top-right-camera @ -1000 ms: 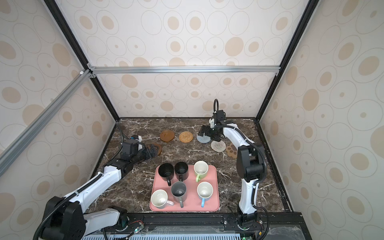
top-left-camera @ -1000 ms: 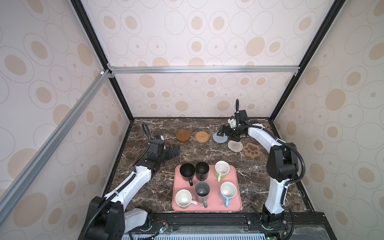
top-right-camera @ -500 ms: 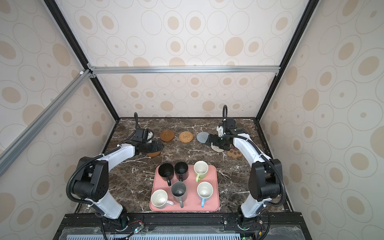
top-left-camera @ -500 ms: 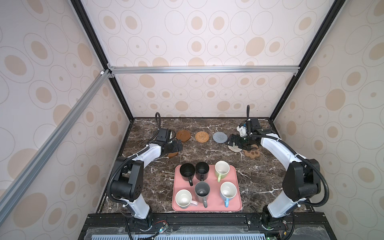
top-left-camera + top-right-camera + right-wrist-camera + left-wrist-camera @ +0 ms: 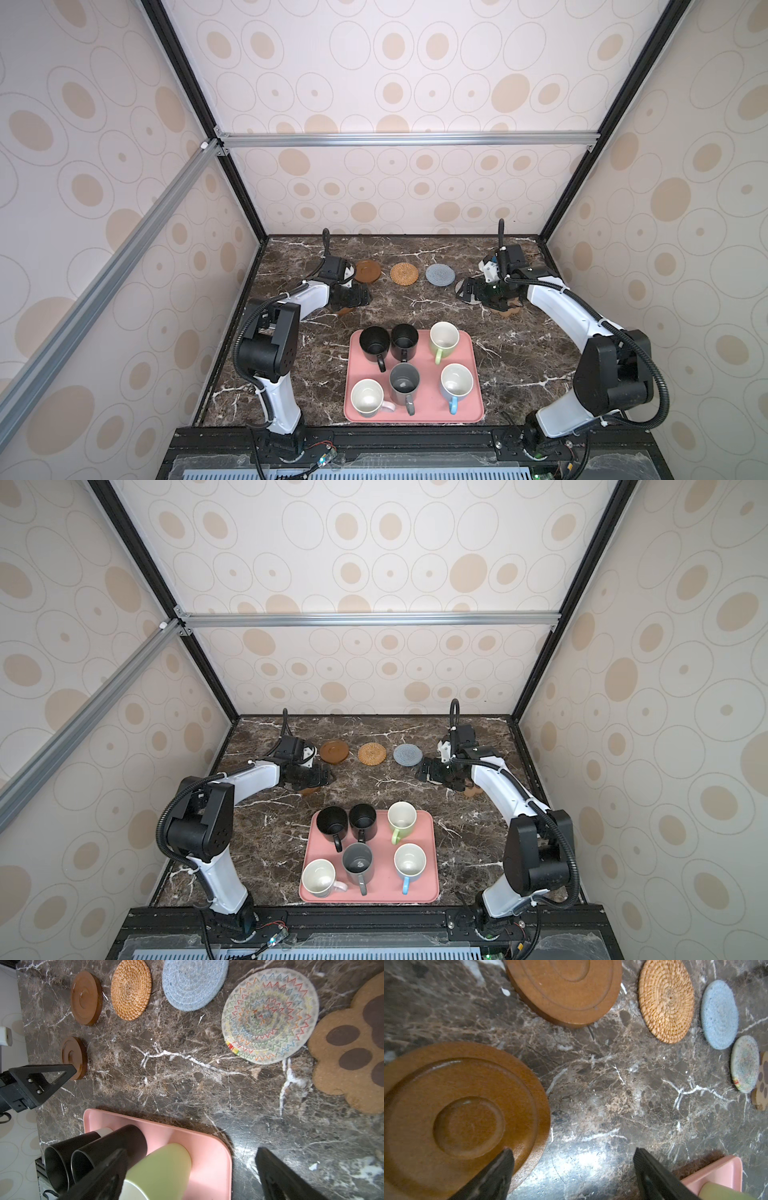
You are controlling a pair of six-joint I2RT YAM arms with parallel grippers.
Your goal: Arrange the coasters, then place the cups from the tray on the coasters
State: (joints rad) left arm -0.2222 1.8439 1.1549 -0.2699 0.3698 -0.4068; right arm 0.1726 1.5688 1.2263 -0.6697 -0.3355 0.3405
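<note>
- The left gripper (image 5: 571,1152) is hanging low over the marble tabletop (image 5: 415,305) with its jaws spread wide, gripping nothing. In the left wrist view one finger is overlapping the rim of the near wooden disc coaster (image 5: 463,1122) (can't tell if it's actually touching).
- That disc is lying closer to the tray than the back row, mostly hiding under the left gripper in both top views.
- The right gripper (image 5: 189,1153) is hovering over the right end of the coasters, also spread wide with nothing between the fingers.
- Three coasters are sitting in a row along the back, apart from each other: the far wooden disc coaster (image 5: 367,271), the rattan coaster (image 5: 404,274) and the blue-grey woven coaster (image 5: 440,275).
- The whitish woven coaster (image 5: 270,1016) with zigzag stitching is lying right next to the paw-shaped coaster (image 5: 349,1047).
- The pink tray (image 5: 430,409) is sitting front and centre, carrying all six mugs upright.
- Back row: the black mug (image 5: 374,340), the second black mug (image 5: 404,336) right beside it, and the light green mug (image 5: 444,336).
- Front row: the white mug with the pinkish handle (image 5: 367,397), the grey mug (image 5: 404,380) and the light blue mug (image 5: 456,380).
</note>
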